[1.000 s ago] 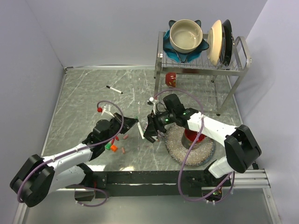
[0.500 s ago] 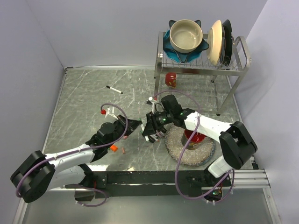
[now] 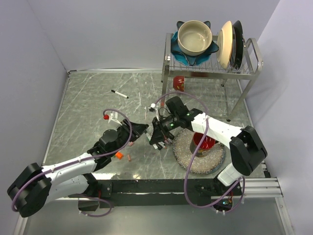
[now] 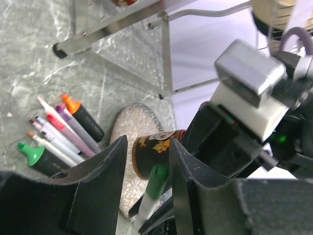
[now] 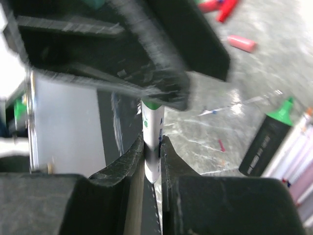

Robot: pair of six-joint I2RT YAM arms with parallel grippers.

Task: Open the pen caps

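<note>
Right gripper point(image 5: 152, 147) clamps a slim white marker barrel point(image 5: 152, 125); its small green plastic cap point(image 4: 157, 179) sits between left gripper's point(image 4: 148, 152) parted fingers.

**A green cap between two black fingers**

The left gripper point(image 4: 149, 183) has its two black fingers apart. A green cap point(image 4: 159, 176) sits between them, on the end of a white pen point(image 4: 143, 211). Behind it is a black cup point(image 4: 151, 152) on a sparkly mat point(image 4: 132, 122). The right arm point(image 4: 244, 98) is close by. A row of pens point(image 4: 58, 134) lies on the gray table point(image 4: 29, 58).
</note>
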